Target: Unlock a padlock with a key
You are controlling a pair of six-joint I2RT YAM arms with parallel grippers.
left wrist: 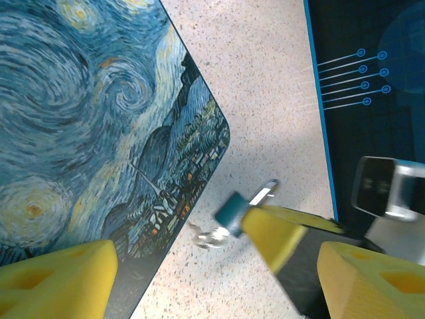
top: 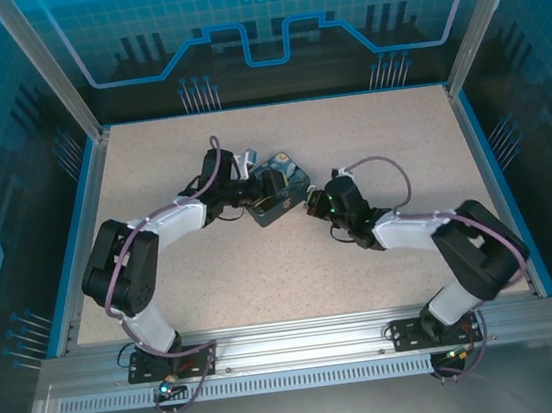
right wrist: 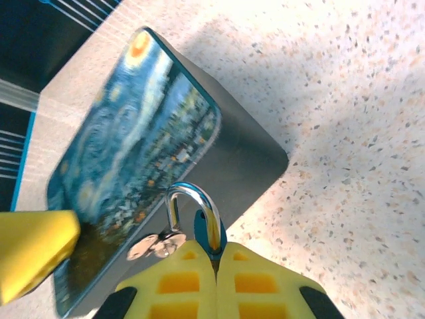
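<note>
Right, the right fingers (right wrist: pixel 179 282) are pressed together on the padlock (right wrist: pixel 199 229), holding it over the worktop (right wrist: pixel 345 133) just beside a corner of the tin (right wrist: pixel 133 146). The shackle arches up from the grip, and one leg looks free of the body, so I'd say it's unlocked now. A shiny little bit hangs at the padlock's side. That should be the key (right wrist: pixel 153 246), though I can't tell whether it's in the keyhole.

Over on the other side, the left fingers (left wrist: pixel 60 279) stand wide apart, gripping nothing, one over the tin's edge, with the padlock just ahead of the gap.

So we're past the key step: padlock open, key let go. Next, I reckon, the right fingers must set the padlock down on the worktop, then open while the left draws away.
</note>
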